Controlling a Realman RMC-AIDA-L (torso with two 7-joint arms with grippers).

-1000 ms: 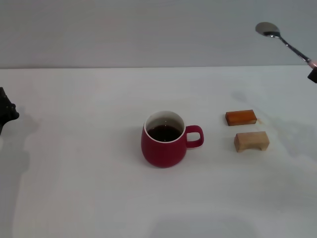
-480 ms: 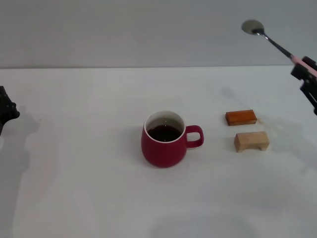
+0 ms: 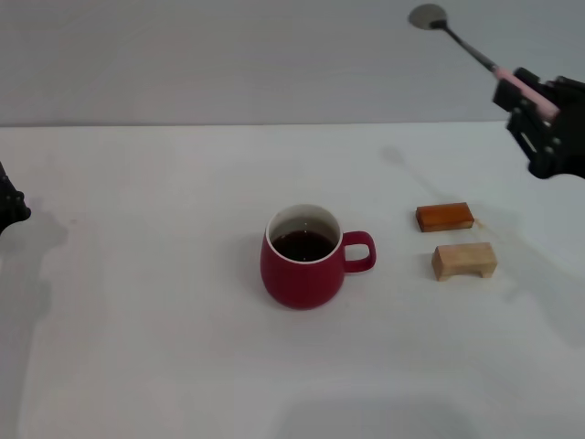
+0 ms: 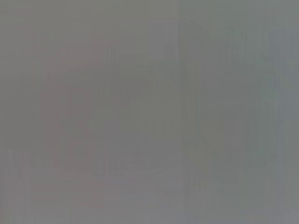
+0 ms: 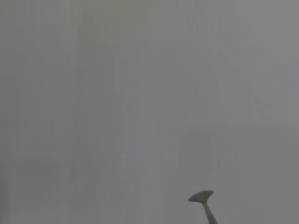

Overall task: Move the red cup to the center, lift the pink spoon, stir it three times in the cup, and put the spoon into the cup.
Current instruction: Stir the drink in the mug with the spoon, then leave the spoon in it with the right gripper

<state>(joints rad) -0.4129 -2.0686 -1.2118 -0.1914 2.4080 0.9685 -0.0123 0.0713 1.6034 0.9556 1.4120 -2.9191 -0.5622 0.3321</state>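
The bench is white and fills most of the head view, with a grey wall behind its far edge. The right gripper is raised over the bench's far right corner, clenched on the pale pink handle of the pink spoon. The spoon is held off the surface, slanting up and toward the left, its grey bowl showing against the wall. At the left edge, only a small dark part of the left gripper shows, low beside the bench; whether it is released or clenched cannot be told.

The red cup stands upright near the middle of the bench, dark liquid inside its white interior, its loop handle turned toward the right edge. Between the cup and the right edge lie an orange block and, just nearer the front edge, a tan wooden block, close together but apart.

The right wrist view gives only the spoon's bowl and neck against plain grey, with no cup or blocks. The left wrist view is featureless grey.
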